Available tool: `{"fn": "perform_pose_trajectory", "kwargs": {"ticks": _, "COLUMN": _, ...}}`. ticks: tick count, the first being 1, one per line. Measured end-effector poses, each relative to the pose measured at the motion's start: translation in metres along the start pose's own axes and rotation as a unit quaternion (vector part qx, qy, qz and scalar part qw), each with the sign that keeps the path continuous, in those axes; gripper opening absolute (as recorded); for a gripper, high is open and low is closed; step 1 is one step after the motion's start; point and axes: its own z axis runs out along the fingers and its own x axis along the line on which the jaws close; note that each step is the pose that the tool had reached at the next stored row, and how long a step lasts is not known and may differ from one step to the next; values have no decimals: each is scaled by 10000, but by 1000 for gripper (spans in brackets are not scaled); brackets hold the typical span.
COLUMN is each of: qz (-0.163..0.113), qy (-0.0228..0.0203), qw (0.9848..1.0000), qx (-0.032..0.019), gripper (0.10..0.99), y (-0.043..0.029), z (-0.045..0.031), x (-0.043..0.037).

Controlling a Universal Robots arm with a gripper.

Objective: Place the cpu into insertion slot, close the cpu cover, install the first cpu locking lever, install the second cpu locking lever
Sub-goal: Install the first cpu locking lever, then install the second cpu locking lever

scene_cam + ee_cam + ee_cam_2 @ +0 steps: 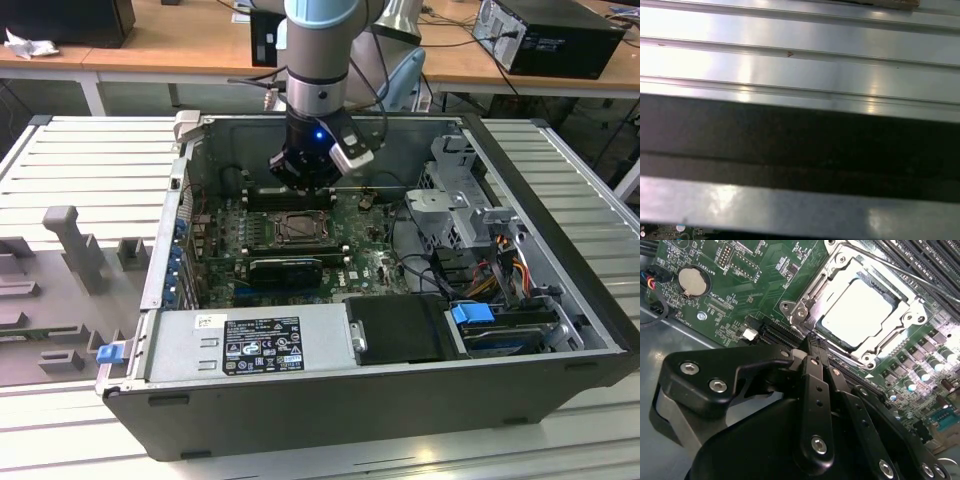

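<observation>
The cpu [860,310] lies flat in the insertion slot [805,302], pale and square on the green motherboard [740,285]. The cpu cover [900,322], a silver metal frame, lies down around it with the chip showing through its window. A thin metal lever [905,272] runs along the socket's far side. My gripper [814,343] is shut with nothing between its fingers, and its tips sit just off one corner of the socket. In the exterior view the gripper [300,178] hangs inside the open computer case, a little behind the insertion slot [298,228].
The case walls [170,230] ring the motherboard. A long black card [285,268] lies in front of the socket, memory slots [285,192] behind it. A grey drive cage [455,200] and cables stand at the exterior view's right. The ribbed metal table [800,60] surrounds the case.
</observation>
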Motion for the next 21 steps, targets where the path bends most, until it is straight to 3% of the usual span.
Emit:
{"fn": "perform_pose_trajectory", "kwargs": {"ticks": 7, "qz": 0, "qy": 0, "qw": 10000, "qx": 0, "gripper": 106, "y": -76, "z": -3, "x": 6}}
{"fn": "perform_pose_trajectory", "kwargs": {"ticks": 12, "qz": 0, "qy": 0, "qw": 10000, "qx": 1, "gripper": 106, "y": -79, "z": -42, "x": 6}}
{"fn": "perform_pose_trajectory", "kwargs": {"ticks": 15, "qz": 0, "qy": 0, "qw": 10000, "qx": 4, "gripper": 106, "y": -74, "z": -164, "x": 4}}
{"fn": "perform_pose_trajectory", "kwargs": {"ticks": 17, "qz": 0, "qy": 0, "qw": 10000, "qx": 8, "gripper": 106, "y": -70, "z": -344, "x": 2}}
{"fn": "perform_pose_trajectory", "kwargs": {"ticks": 19, "qz": 0, "qy": 0, "qw": 10000, "qx": 8, "gripper": 106, "y": -168, "z": -349, "x": 10}}
{"fn": "perform_pose_trajectory", "kwargs": {"ticks": 21, "qz": 0, "qy": 1, "qw": 10000, "qx": 8, "gripper": 106, "y": -205, "z": -351, "x": 13}}
